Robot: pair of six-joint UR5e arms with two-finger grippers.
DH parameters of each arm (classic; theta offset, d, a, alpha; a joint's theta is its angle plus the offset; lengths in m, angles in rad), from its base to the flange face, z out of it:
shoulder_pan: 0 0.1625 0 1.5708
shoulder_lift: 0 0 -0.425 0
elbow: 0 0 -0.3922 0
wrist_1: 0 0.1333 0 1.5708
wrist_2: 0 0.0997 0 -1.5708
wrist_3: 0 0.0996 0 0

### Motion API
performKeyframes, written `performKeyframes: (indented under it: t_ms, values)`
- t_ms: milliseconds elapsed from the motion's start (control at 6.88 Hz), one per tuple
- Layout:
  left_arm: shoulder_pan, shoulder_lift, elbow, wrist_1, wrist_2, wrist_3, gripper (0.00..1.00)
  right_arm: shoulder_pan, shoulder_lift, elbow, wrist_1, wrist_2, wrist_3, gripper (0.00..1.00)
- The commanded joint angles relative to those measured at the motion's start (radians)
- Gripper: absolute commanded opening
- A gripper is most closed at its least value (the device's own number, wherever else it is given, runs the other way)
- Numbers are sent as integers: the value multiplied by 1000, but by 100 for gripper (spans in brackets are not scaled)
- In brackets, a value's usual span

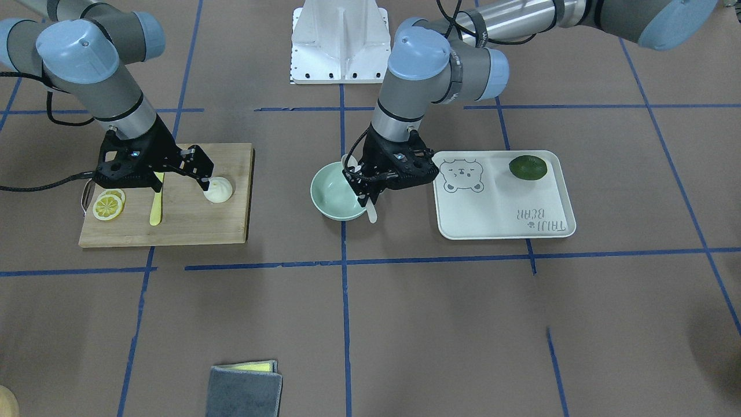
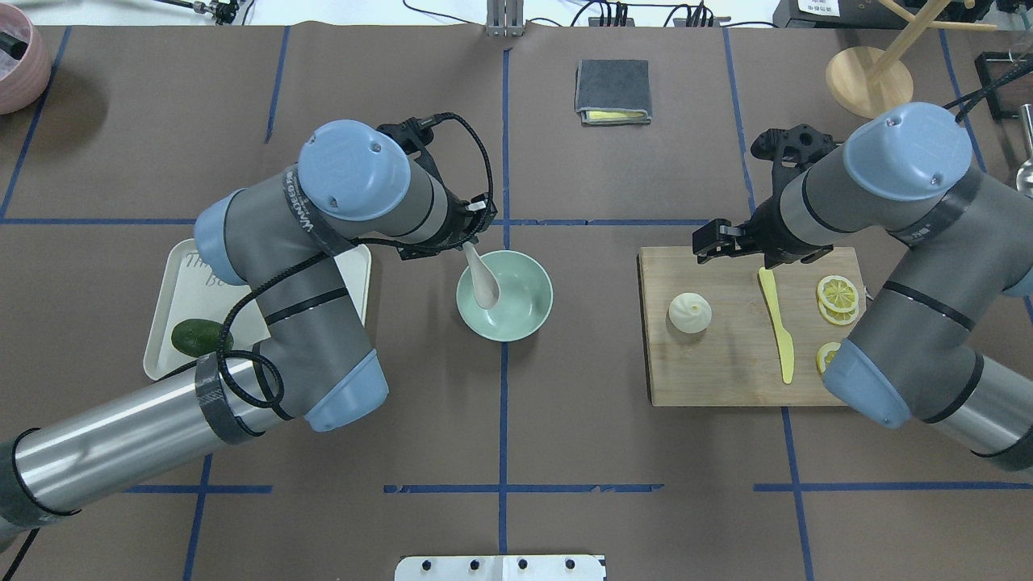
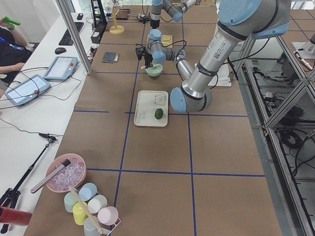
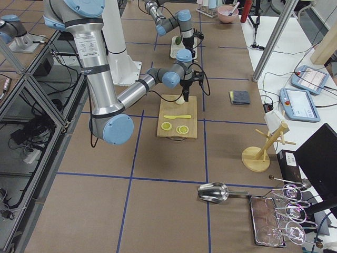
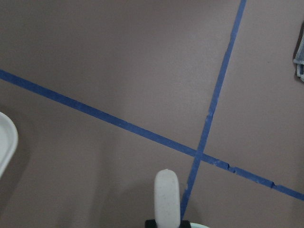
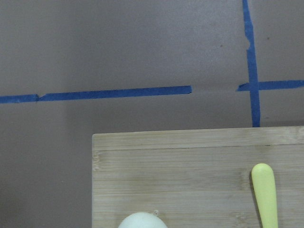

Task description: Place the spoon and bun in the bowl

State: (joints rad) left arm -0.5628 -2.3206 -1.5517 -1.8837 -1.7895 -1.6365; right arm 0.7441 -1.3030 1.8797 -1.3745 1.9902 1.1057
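Note:
The pale spoon [image 2: 483, 284] hangs tilted with its scoop above the mint-green bowl [image 2: 533, 307] at the table's middle. My left gripper [image 1: 369, 194] is shut on the spoon's handle [image 1: 371, 213] above the bowl's [image 1: 327, 194] rim; the handle's end shows in the left wrist view [image 5: 167, 194]. The white pleated bun [image 2: 689, 312] lies on the wooden cutting board [image 2: 726, 371]. My right gripper [image 1: 181, 183] is open and empty well above the board and the bun [image 1: 219, 190]. The bun's top edge shows in the right wrist view [image 6: 142, 221].
A yellow plastic knife [image 2: 777, 323] and lemon slices [image 2: 837, 294] also lie on the board. A white tray [image 1: 503, 220] with a dark green fruit [image 1: 527, 167] sits beside the bowl, partly under my left arm. A folded grey cloth [image 2: 612, 91] lies at the far side.

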Motion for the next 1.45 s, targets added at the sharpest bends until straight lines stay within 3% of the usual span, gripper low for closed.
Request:
performKeyframes:
  t_ms: [0, 145, 291, 436, 873, 1018, 1164, 1309]
  values:
    - [12, -13, 16, -11, 1, -3, 0, -29, 1, -7, 0, -8, 2, 100]
    - [12, -25, 19, -11, 1, 1, 0, -35, 2, -10, 0, -8, 3, 100]
    - [12, -25, 21, -11, 1, 4, 55, -51, 10, -11, 0, -13, 5, 100]
    - [12, -25, 18, -8, 2, 6, 100, -70, 28, -31, -2, -51, 6, 100]
    - [-17, -19, -22, 11, -4, 7, 100, -115, 44, -89, -2, -86, 6, 100]
    - [-34, -17, -43, 40, -5, 7, 100, -117, 44, -93, -2, -87, 8, 89]
    - [-48, -14, -63, 61, -5, 9, 100, -117, 44, -94, -2, -87, 8, 39]
    - [-52, -13, -64, 64, -5, 9, 100, -121, 44, -96, -3, -87, 5, 8]
